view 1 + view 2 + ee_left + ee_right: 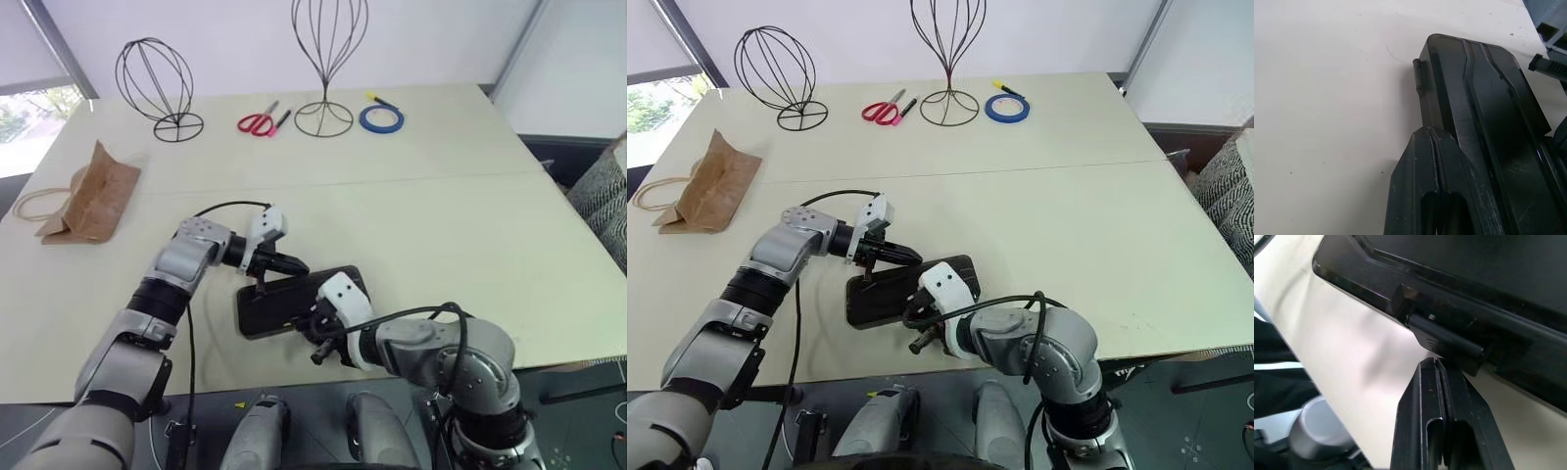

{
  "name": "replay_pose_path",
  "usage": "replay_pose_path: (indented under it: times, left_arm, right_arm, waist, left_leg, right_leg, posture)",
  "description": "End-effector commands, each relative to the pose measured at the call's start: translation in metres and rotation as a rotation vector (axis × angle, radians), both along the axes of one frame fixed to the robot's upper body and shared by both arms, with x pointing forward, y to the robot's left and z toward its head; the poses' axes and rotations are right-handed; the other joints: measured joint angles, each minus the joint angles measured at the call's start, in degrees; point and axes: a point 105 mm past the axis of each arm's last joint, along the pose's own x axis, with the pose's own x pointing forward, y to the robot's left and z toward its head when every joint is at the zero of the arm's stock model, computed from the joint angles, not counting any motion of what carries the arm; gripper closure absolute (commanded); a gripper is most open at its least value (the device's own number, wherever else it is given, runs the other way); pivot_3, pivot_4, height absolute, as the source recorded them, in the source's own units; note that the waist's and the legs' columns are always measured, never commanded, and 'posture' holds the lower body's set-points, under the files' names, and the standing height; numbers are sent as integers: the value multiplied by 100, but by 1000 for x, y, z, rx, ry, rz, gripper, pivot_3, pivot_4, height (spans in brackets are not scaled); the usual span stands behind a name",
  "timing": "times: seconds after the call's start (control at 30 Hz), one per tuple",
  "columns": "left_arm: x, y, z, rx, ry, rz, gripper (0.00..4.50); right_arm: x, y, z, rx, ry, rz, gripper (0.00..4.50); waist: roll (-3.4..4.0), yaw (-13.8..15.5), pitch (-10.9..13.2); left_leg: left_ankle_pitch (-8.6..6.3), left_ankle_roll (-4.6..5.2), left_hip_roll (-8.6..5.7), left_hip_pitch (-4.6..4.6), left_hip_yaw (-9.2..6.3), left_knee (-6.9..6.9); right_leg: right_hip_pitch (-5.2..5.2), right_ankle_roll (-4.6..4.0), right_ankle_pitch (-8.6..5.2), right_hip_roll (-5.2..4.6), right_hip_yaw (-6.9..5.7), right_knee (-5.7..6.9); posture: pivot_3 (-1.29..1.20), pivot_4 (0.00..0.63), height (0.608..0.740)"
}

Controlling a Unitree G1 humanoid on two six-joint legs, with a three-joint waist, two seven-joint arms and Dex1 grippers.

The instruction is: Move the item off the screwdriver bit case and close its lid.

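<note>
The item, a crumpled brown paper bag (93, 196) with looped string handles, lies at the table's far left, well apart from the screwdriver bit case (294, 299). The dark flat case sits near the table's front edge, and its lid (1484, 98) lies down flat over the base. My left gripper (297, 264) is shut, its fingertips (1432, 142) resting on the case's far left edge. My right gripper (306, 331) is shut at the near edge, its tips right by the small dark latch tab (1444, 340).
At the back of the table stand two black wire head-shaped frames (157, 83) (328, 59). Between and beside them lie red scissors (257, 123), a dark marker (282, 119) and a blue tape roll (381, 118). The table's front edge (549, 362) runs just in front of the case.
</note>
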Motion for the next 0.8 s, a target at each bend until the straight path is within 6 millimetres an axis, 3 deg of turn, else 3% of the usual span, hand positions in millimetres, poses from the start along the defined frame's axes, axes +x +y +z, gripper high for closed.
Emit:
replay_pose_path:
  times: [0.03, 0.4, 0.57, 0.8]
  left_arm:
    - [-14, -8, -12, 25, 15, -85, 4500]
    - [-39, -17, -34, 58, 57, -170, 4500]
    - [-26, -16, -29, 62, 15, -133, 4500]
    - [3, -6, -12, 35, -76, -16, 4500]
  right_arm:
    - [19, -10, 17, -68, -178, -83, 4486]
    - [28, 6, 37, -56, -366, -28, 4486]
    - [17, 9, 34, -41, -294, 86, 4486]
    - [-8, -8, 33, -24, -135, 295, 4486]
  waist:
    - [0, 0, 0]
    - [-1, -21, -5]
    - [-1, -12, -5]
    - [-2, 22, -4]
  left_leg:
    - [0, 0, 0, 0, 1, 0]
    - [0, 0, 1, 4, 0, -3]
    - [0, 1, 1, 4, 0, -3]
    - [-1, 2, 0, -1, 1, 1]
  right_leg:
    - [0, 0, 0, 0, 0, 0]
    - [2, 0, 0, 4, 0, -1]
    - [2, -1, -1, 8, 0, -1]
    - [4, 0, 0, 5, -1, -4]
  posture:
    - [0, 150, 740]
    - [0, 150, 740]
    - [0, 150, 740]
    - [0, 150, 740]
